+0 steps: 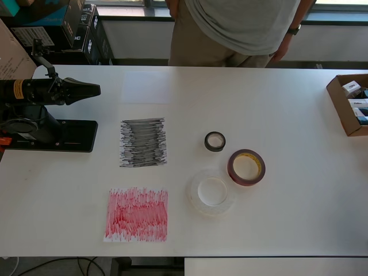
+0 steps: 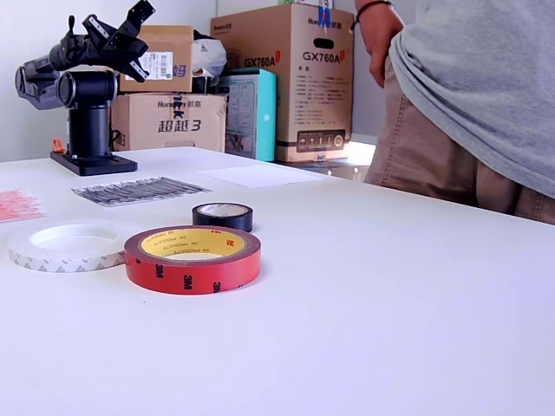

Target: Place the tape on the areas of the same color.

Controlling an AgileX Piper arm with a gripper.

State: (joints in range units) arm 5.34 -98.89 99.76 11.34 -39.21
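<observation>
Folded back over its base at the overhead view's left edge, the gripper [image 1: 92,89] holds nothing, and how far, if at all, it is parted I cannot tell. Nearest it on the white surface [image 1: 299,190] lie the faint white patch [image 1: 146,86] and the black scribbled patch [image 1: 143,142], with the red scribbled patch [image 1: 137,214] beyond. Farther off, well apart from the gripper, the black roll [image 1: 215,141], clear-whitish roll [image 1: 211,192] and red roll [image 1: 246,167] sit close together, none on a patch.

glossy red tape roll [image 2: 192,258], matt white table [image 2: 390,303]
</observation>
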